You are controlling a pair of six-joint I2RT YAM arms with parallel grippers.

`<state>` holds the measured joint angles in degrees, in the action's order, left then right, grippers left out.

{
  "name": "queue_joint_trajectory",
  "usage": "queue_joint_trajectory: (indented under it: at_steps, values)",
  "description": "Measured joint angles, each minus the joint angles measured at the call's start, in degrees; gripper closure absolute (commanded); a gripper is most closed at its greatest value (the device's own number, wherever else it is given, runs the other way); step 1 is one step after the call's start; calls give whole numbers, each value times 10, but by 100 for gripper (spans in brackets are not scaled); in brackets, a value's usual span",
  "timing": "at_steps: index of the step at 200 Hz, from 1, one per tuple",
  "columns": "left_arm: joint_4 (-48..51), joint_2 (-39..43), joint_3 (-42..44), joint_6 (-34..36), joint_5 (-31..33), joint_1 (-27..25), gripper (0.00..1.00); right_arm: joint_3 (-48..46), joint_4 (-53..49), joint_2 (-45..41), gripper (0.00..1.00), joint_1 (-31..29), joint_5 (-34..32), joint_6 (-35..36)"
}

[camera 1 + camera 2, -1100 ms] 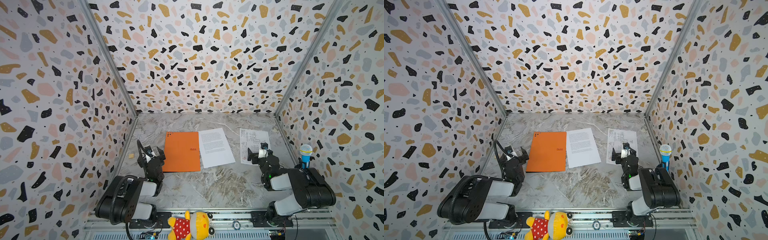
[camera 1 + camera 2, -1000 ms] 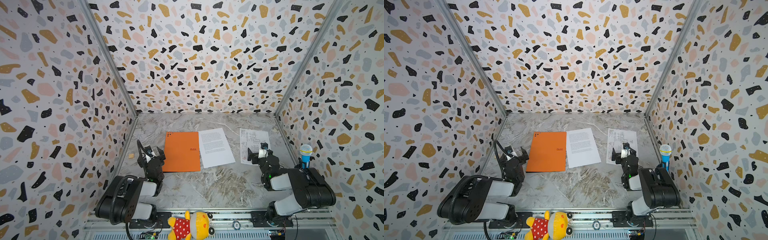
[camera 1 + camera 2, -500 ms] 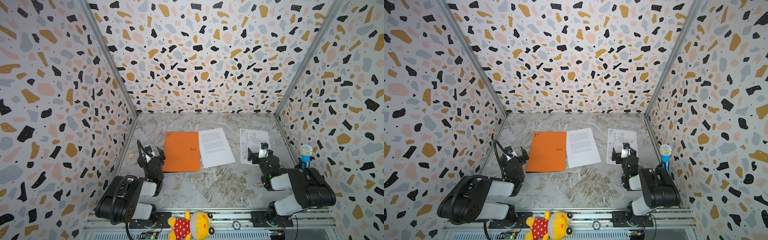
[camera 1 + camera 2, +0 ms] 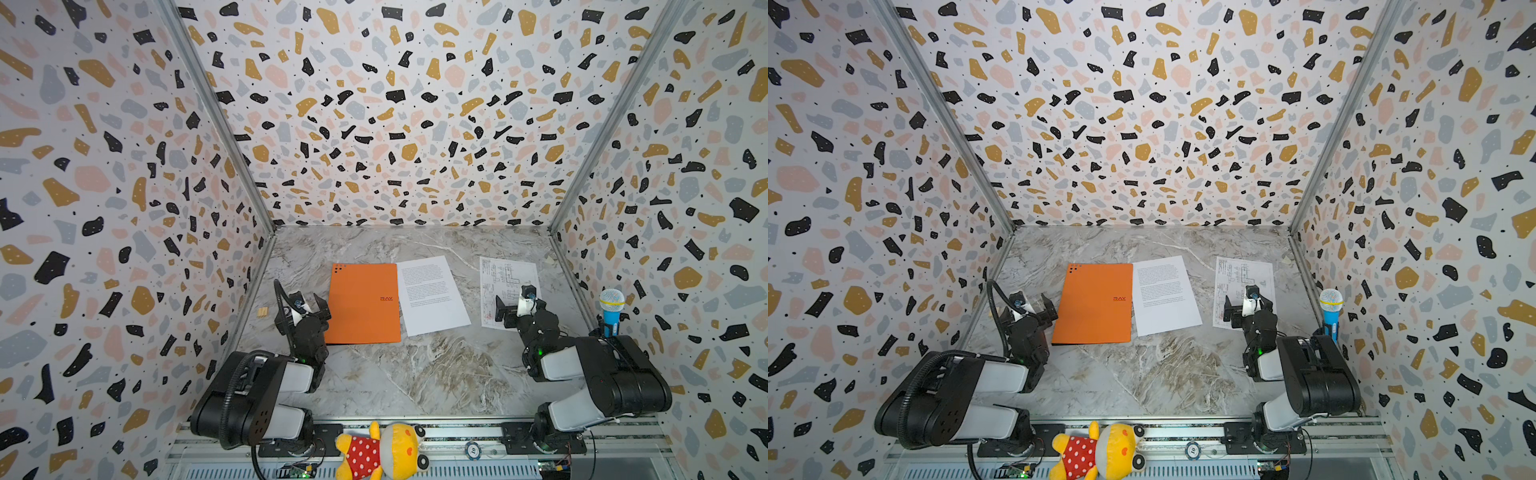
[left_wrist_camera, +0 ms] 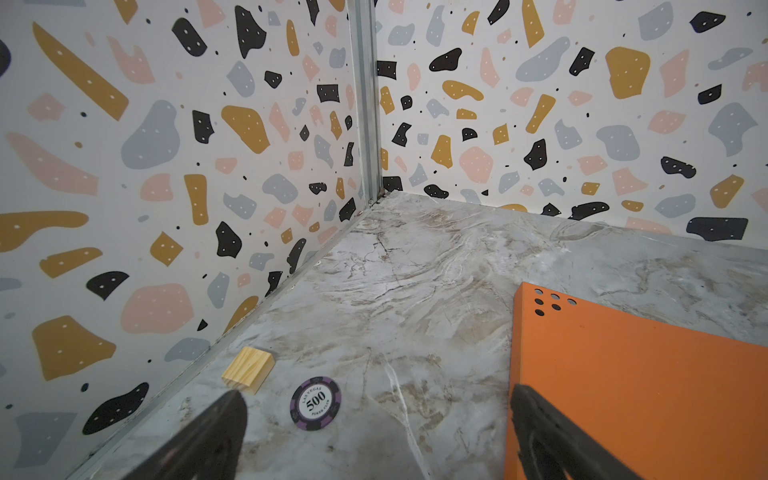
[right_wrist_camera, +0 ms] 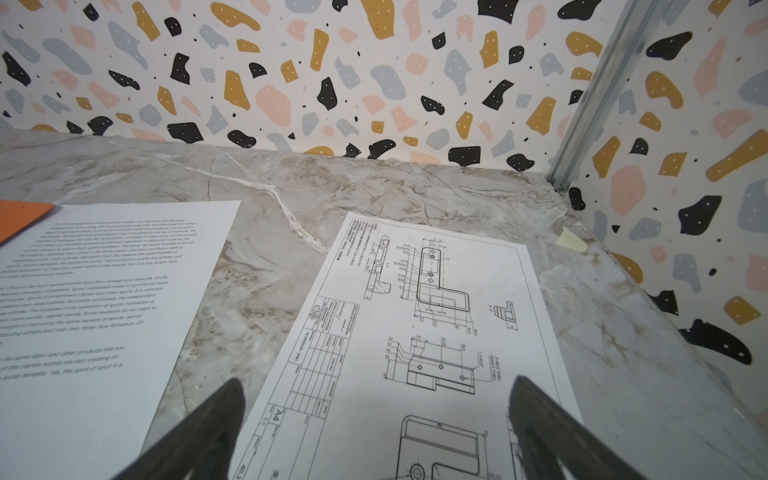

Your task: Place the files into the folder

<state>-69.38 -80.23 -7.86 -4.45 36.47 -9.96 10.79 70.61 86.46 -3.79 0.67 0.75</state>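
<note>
An orange folder [image 4: 363, 303] [image 4: 1094, 303] lies closed and flat on a marble table [image 4: 415, 374], left of centre, with dark dots at its far left corner and a small dark logo near its right edge. A white text sheet [image 4: 432, 295] [image 4: 1165, 295] lies flat just to its right, slightly turned. Its long edge meets the folder's right edge, and whether it overlaps there cannot be told. A drawing sheet [image 4: 505, 278] [image 4: 1241, 272] with line drawings and tables lies further right, apart from the text sheet, with bare table between them.

The left gripper [image 4: 301, 301] [image 4: 1030, 305] is held high at the folder's near left edge, its jaws spread wide and holding nothing. In the left wrist view, one finger [image 5: 540, 419] stands over the folder's [image 5: 640, 395] left edge, and the other is out over bare table.

The right gripper [image 4: 515, 305] [image 4: 1246, 307] is above the near part of the drawing sheet, jaws also spread wide and empty. In the right wrist view, the drawing sheet [image 6: 415, 332] fills the space between and ahead of the two fingers. The text sheet [image 6: 95, 299] is off to one side, with a corner of the folder [image 6: 20, 216] beyond it. The fingers do not touch the paper.

A small wood block [image 5: 248, 369] [image 4: 262, 312] and a purple poker chip [image 5: 316, 403] lie by the left wall, near the left gripper. A toy microphone [image 4: 611, 311] stands by the right wall. A yellow plush toy [image 4: 382, 453] in a red spotted dress lies on the front rail. Speckled walls enclose the table on three sides.
</note>
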Motion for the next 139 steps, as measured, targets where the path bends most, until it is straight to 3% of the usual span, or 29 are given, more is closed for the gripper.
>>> queue_joint_trajectory:
  at_steps: [39, 77, 111, 139]
  values:
    - [45, 30, -9, -3, 6, 0, 0, 5, -16, -7, 3, 0, -10, -4]
    - [267, 153, -112, -63, 62, 0, 1, 117, -206, -75, 3, 14, -23, -47]
    - [431, 235, -186, -161, 70, 1, 0, 191, -309, -115, 5, 11, 51, -146]
    - [529, 205, -201, -217, 20, 4, 1, 215, -362, -108, 8, -40, 122, -230]
